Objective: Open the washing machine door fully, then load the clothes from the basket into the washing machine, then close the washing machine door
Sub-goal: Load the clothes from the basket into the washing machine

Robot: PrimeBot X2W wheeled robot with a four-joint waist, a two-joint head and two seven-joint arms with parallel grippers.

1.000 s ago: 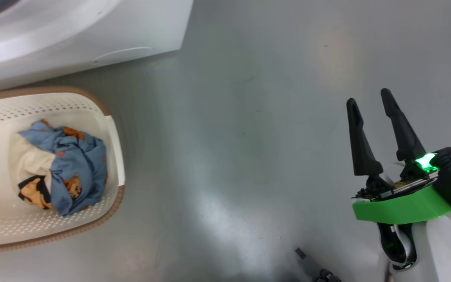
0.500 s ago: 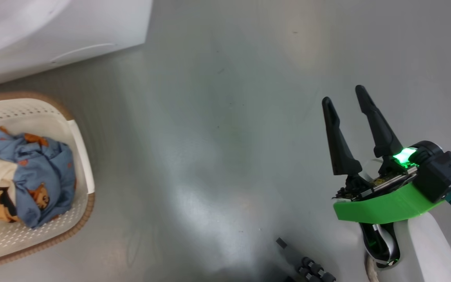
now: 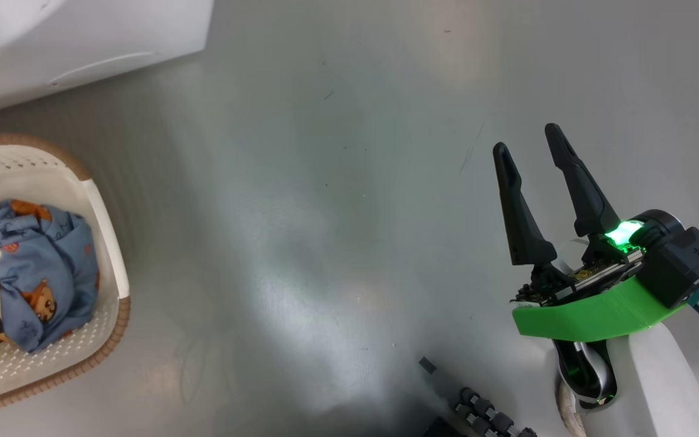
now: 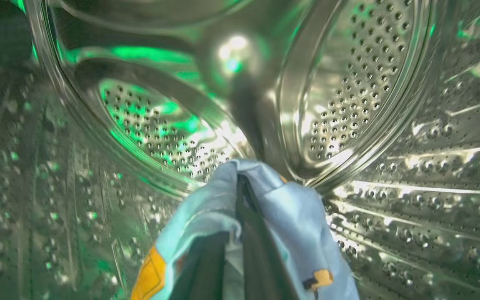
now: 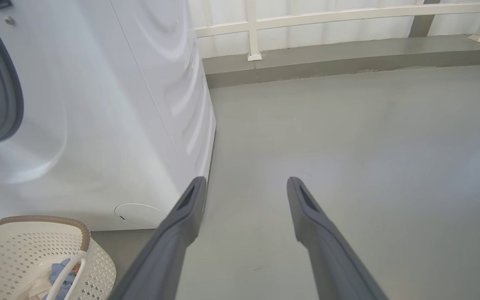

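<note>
My left gripper (image 4: 240,196) is inside the perforated steel drum (image 4: 348,83) of the washing machine (image 3: 82,42), shut on a light-blue piece of the clothes (image 4: 294,225) that drapes over its fingers. More of the clothes (image 3: 40,267), blue with orange prints and a cream part, lie in the cream basket (image 3: 107,243) on the floor before the machine. My right gripper (image 3: 526,139) hangs open and empty over bare floor, well to the right of the basket. Its wrist view shows the machine (image 5: 119,104), the basket (image 5: 23,246) and my open right gripper (image 5: 246,183). The washing machine door is out of view.
Grey floor (image 3: 325,212) stretches between the basket and my right arm. A white railing (image 5: 252,29) on a low ledge runs along the back. Dark parts of my base (image 3: 483,413) show at the bottom edge.
The head camera has turned, so the basket and machine sit further left in the picture. My right gripper stays open and keeps its pose.
</note>
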